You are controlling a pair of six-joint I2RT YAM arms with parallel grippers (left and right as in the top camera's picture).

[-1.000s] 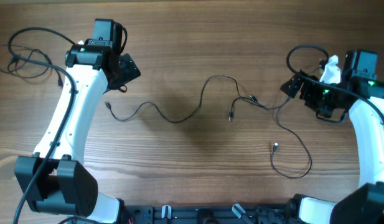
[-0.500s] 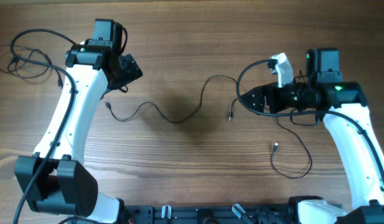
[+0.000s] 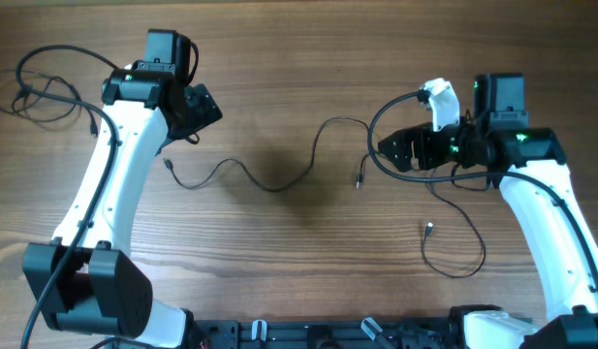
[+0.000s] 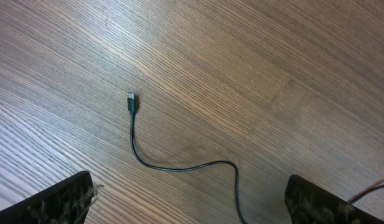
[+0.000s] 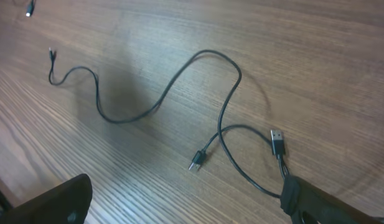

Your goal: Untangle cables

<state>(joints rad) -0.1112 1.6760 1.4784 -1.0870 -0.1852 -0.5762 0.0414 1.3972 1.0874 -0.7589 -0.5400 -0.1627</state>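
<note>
A long thin black cable (image 3: 269,188) snakes across the table's middle, from a plug end (image 3: 169,166) below my left gripper (image 3: 204,105) to my right gripper (image 3: 388,150). A small plug (image 3: 358,180) lies just left of the right gripper. A second cable (image 3: 468,271) loops at the lower right and ends in a plug (image 3: 428,229). In the left wrist view the gripper (image 4: 192,210) is open and empty above the cable end (image 4: 131,101). In the right wrist view the gripper (image 5: 192,208) is wide open. A USB plug (image 5: 277,144) and cable strands lie on the table below its right finger (image 5: 328,205).
Thin dark loops of cable (image 3: 32,89) lie at the far left of the table, beside the left arm's thicker cable. A white camera mount sits at the end of the right arm's cable loop. The table is brown wood (image 3: 299,252).
My right arm has swung left from the table's right edge to the cable crossing near the middle, then eased slightly up. The left arm and the long cable have not moved.
</note>
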